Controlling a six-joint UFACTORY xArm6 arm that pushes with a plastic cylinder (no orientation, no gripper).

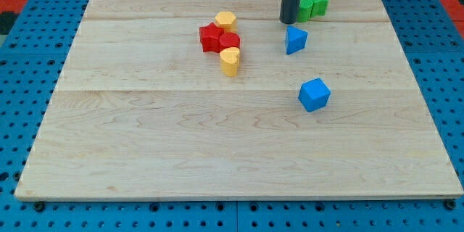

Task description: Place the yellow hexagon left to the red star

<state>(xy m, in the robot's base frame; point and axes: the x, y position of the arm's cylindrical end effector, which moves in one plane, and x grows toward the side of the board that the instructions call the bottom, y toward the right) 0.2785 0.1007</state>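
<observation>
The yellow hexagon [225,20] sits near the view's top centre, touching the upper right of the red star [211,37]. A red round block [229,42] touches the star's right side, and a yellow heart [230,61] lies just below it. My tip [289,22] is the end of a dark rod coming down from the view's top. It stands to the right of the yellow hexagon, well apart from it, just above the blue triangular block [295,40] and left of the green block [313,4].
A blue cube [314,94] lies right of centre. The wooden board [145,159] rests on a blue pegboard surface [22,116], with red at the view's top corners.
</observation>
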